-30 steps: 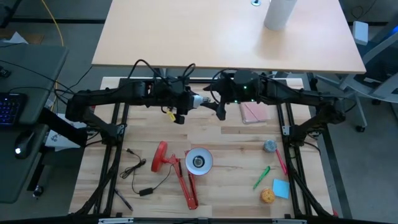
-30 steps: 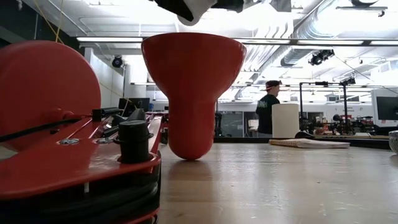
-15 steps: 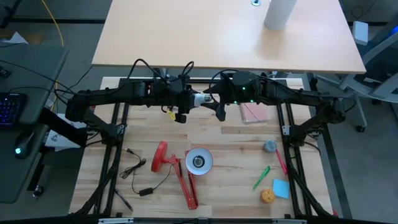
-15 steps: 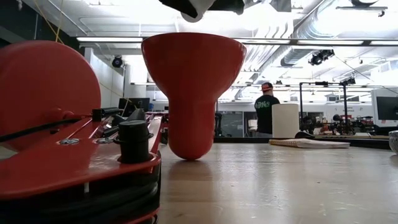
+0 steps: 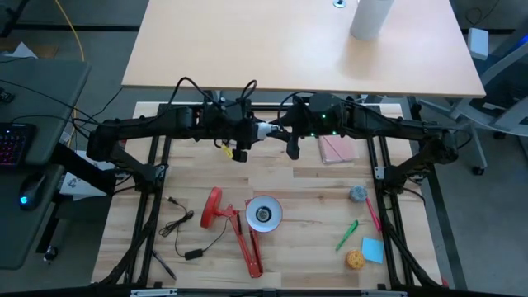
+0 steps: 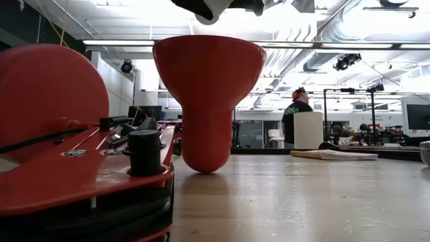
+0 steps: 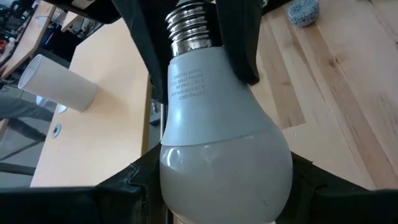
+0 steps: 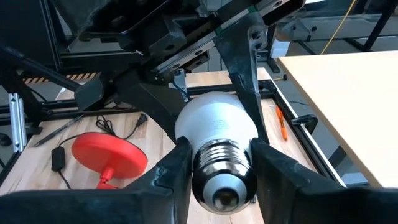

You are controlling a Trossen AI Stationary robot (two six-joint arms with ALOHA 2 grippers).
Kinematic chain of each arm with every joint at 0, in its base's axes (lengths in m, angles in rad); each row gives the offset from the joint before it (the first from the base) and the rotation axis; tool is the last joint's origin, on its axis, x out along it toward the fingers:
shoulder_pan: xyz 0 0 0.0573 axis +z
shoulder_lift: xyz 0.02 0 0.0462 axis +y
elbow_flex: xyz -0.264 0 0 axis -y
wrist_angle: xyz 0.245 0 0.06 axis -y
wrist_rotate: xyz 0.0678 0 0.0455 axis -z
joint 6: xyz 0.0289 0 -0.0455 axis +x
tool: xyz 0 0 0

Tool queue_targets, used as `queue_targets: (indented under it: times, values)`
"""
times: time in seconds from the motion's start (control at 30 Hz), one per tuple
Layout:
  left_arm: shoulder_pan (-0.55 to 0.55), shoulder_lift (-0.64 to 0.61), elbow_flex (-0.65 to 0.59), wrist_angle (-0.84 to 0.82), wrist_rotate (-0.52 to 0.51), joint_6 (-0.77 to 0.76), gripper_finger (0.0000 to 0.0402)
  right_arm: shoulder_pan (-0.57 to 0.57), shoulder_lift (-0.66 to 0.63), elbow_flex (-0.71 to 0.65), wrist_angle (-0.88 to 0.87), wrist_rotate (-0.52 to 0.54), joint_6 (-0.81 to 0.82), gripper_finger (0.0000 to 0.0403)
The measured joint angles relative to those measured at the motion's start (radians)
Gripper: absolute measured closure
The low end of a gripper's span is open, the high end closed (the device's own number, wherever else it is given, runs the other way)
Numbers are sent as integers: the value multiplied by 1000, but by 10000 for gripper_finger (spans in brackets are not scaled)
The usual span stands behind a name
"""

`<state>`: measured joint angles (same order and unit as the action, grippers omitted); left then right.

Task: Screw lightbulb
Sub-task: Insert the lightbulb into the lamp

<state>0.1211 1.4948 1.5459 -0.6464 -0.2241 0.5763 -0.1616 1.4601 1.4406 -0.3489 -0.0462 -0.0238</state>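
Observation:
The white pear-shaped lightbulb [image 5: 264, 129] is held level in the air over the table's far middle, between my two grippers. My left gripper [image 5: 252, 133] is shut on its round globe end [image 7: 224, 168]. My right gripper [image 5: 277, 132] is shut on its narrow end by the grey screw base [image 8: 224, 174]. The red lamp lies on the table nearer the front: round base [image 5: 214, 208], upturned shade [image 5: 263, 214], arm [image 5: 247, 247]. In the low view the shade [image 6: 208, 101] stands on its rounded end, and the bulb shows just at the top edge [image 6: 213, 8]. My left gripper pinches the bulb's wide globe [image 7: 186, 186] between its two fingers, coming level from the table's left. The bulb is lifted clear, its screw base pointing toward the table's right. My right gripper pinches the bulb's white neck [image 8: 214, 127] just behind the screw base, one finger [image 8: 177, 165] on each side. It comes level from the table's right, along the bulb's axis. The screw base points back between its fingers.
A pink pad [image 5: 336, 148] lies right of the grippers. A grey-blue lump [image 5: 357, 194], green pen [image 5: 346, 235], blue note [image 5: 372, 249] and orange ball [image 5: 355, 260] lie at the front right. A black cord [image 5: 186, 231] lies at the front left. A person [image 6: 295, 111] stands far behind.
My right gripper has closed on the bulb. The bulb stays level and clear of the table.

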Motion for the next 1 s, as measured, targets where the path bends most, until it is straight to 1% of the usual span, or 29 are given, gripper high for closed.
queue_targets:
  times: [0.13,0.3,0.4,0.43,0.5,0.6,0.7,0.77,0.83,0.9,1.0]
  values:
    - [-1,-1,0,-2,1,-29,192,0,0,0,0,-7,0,277]
    - [-1,-10,2,-47,9,-83,159,-4,0,0,-5,-15,-1,277]
    - [-1,-33,2,-136,1,-108,144,-11,-6,-1,-21,-17,-12,277]
    - [-1,-46,0,-178,-11,-116,140,-15,-12,-1,-26,-11,-14,278]
    - [0,-69,2,-198,-44,-129,136,-24,-19,-1,-26,-5,-15,278]
    - [5,-115,1,-295,-82,-165,134,-33,-19,-1,-38,-4,-25,278]
    - [32,-176,-3,-338,-66,-284,134,-41,-25,-1,-35,-8,-29,278]
    - [66,-235,-37,-278,-17,-406,134,-48,-33,-1,-32,-6,-19,278]
    - [98,-310,-118,-164,39,-509,133,-50,-33,-1,-1,-5,-1,278]
    - [118,-393,-241,12,66,-594,133,-48,-32,-1,31,-14,19,278]
    - [128,-506,-463,304,69,-744,133,-47,-32,-1,113,-37,31,278]
